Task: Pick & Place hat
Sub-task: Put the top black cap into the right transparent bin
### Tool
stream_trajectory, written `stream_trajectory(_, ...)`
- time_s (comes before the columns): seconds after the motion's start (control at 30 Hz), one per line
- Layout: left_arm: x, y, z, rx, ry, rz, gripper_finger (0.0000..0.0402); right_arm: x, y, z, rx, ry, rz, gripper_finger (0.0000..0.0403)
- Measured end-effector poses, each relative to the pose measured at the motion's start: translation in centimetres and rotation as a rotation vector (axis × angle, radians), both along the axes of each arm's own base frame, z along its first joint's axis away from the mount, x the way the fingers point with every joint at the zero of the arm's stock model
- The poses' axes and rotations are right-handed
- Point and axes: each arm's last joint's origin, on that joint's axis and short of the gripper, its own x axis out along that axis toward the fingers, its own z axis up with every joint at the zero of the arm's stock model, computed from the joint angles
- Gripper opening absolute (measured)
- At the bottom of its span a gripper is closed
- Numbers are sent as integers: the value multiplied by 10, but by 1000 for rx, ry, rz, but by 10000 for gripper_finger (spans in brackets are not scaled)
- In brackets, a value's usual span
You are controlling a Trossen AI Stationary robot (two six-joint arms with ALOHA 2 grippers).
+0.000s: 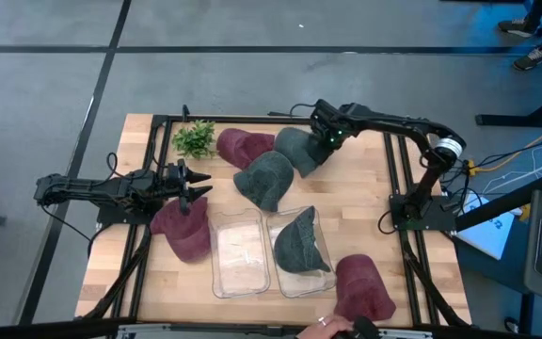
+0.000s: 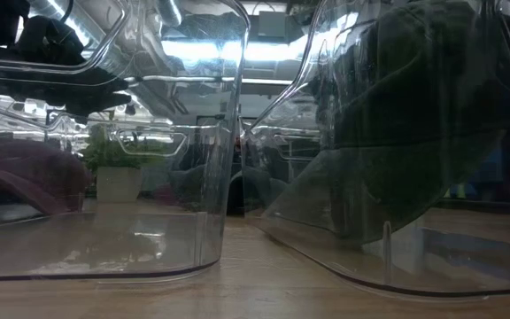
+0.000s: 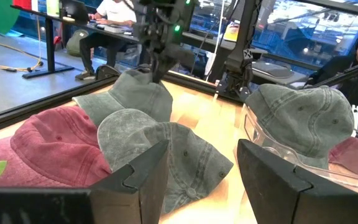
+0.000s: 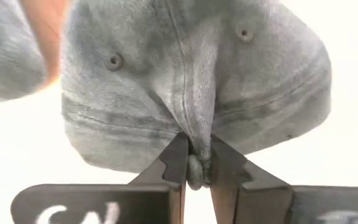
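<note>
At the near edge of the counter (image 1: 365, 179) a maroon cap (image 1: 363, 288) lies just beside a person's hand (image 1: 327, 325) that reaches in from the front. Behind it stand two clear bins side by side: the left bin (image 1: 240, 254) holds nothing visible, and the right bin (image 1: 316, 279) holds a grey cap (image 1: 299, 240), leaning inside it.

To the left, the left hand (image 1: 194, 183) hovers with its fingers partly open, gripping nothing, directly above another maroon cap (image 1: 184, 231) that lies beside the left bin. From its wrist camera the two dark fingers (image 3: 148, 171) frame a grey hat (image 3: 166, 155) in the middle of the counter.

That middle grey hat (image 1: 264, 179) lies between the bins and the far row. Beyond it, at the back, a small green plant (image 1: 195, 138) stands on the left, a maroon hat (image 1: 245, 146) lies beside it, and next to that is the grey hat (image 1: 297, 149) under the right arm.

The right hand (image 1: 326, 137) is at this far grey hat, its fingers (image 4: 173, 165) pinched narrow on a fold of fabric along the crown seam (image 4: 194, 112), with the button at the crown's top caught between the tips.
</note>
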Motion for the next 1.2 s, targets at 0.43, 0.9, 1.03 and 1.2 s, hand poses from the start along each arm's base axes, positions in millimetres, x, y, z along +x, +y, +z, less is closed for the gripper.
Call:
stream_trajectory(0.43,0,0,0,0,0,0,185,-15,11,43,-76,-130,-58,43)
stream_trajectory(0.9,0,0,0,0,0,0,185,-22,16,79,-180,-335,-124,43)
stream_trajectory(1.03,0,0,0,0,0,0,185,-23,17,88,-207,-395,-142,43)
stream_trajectory(1.2,0,0,0,0,0,0,185,-26,19,100,-245,-470,-154,43)
